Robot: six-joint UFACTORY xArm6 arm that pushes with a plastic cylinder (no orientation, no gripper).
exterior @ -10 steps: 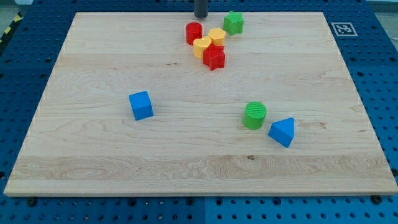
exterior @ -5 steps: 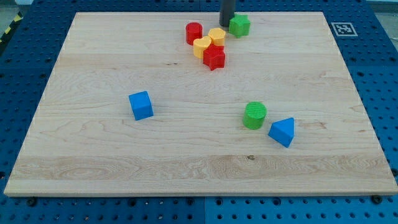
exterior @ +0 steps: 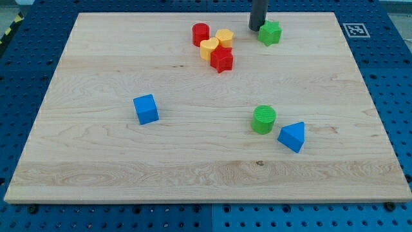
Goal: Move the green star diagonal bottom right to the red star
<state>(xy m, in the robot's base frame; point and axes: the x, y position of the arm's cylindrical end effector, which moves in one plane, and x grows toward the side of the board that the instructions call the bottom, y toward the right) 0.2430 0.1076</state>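
Tip [exterior: 257,28] and green star [exterior: 270,32] further right

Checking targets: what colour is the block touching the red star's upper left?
Yellow: the yellow block, heart-like, in the camera view, against the red star.

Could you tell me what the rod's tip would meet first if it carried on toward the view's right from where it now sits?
My tip sits just left of the green star, seemingly touching it, so it would push that block first.
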